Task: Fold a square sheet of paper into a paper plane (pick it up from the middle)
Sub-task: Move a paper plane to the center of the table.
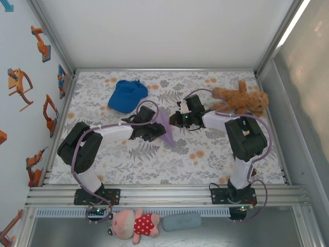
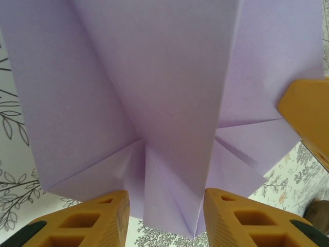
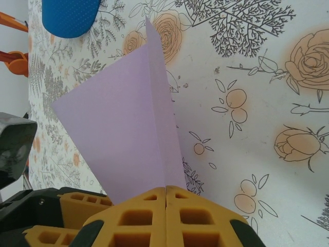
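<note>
Paper plane (image 1: pixel 165 128), shown raised above the middle of the table (image 1: pixel 205 154) between the two arms. The right gripper (image 3: pixel 165 198) is pressed together on one end of the lavender folds, so the plane is pinched and carried by it. From that pinch the plane is seen in the right wrist view to narrow to a point directed away from the gripper, toward the blue cap (image 3: pixel 69 15). The left gripper (image 2: pixel 167 206) is spread: its yellow fingers (image 2: pixel 103 216) stand on either side of the folded centre ridge, near it but apparently not clamping it. In the top view the long axis is seen to run from far to near, slightly slanted, with the left gripper just to its left and the right gripper just to its right. The coming move is judged to depend on the ridge lying squarely between the left fingers. Farther out, a brown teddy bear (image 1: pixel 241 100) lies by the table's right edge. No brand, label or readable writing can be made out.
</note>
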Motion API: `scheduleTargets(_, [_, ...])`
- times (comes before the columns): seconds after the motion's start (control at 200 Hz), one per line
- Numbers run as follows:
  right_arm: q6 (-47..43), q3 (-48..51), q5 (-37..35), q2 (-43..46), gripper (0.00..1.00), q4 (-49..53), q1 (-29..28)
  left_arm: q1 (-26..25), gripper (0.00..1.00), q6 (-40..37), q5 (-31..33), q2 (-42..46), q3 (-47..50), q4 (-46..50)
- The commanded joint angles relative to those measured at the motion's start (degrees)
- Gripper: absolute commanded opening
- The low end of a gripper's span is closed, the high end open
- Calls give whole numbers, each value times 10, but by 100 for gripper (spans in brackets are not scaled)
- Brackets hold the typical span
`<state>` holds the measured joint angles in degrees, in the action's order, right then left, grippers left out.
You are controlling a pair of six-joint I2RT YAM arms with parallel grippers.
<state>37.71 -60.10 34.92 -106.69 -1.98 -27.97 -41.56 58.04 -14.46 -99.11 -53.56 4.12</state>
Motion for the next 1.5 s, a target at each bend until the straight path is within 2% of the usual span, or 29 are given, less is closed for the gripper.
scheduleTargets(0.0, [7, 2, 0, 15, 0, -14, 2, -2, 43, 9, -10, -10, -17, -25])
scheduleTargets(0.26, [8, 2, 2, 14, 0, -14, 2, -3, 43, 13, -42, -21, -19, -67])
scheduleTargets(0.411, [15, 3, 5, 16, 0, -20, 2, -8, 47, 10, -53, -24, -17, -83])
scheduleTargets(0.851, [20, 4, 13, 16, 0, -24, 3, -10, 51, 5, -56, -52, -42, -52])
scheduleTargets(1.147, [20, 5, 8, 17, 0, -23, 2, -10, 40, 3, -16, -41, -44, -5])
scheduleTargets(1.492, [23, 4, 12, 14, 0, -27, 2, -9, 35, 5, -28, -59, -59, -11])
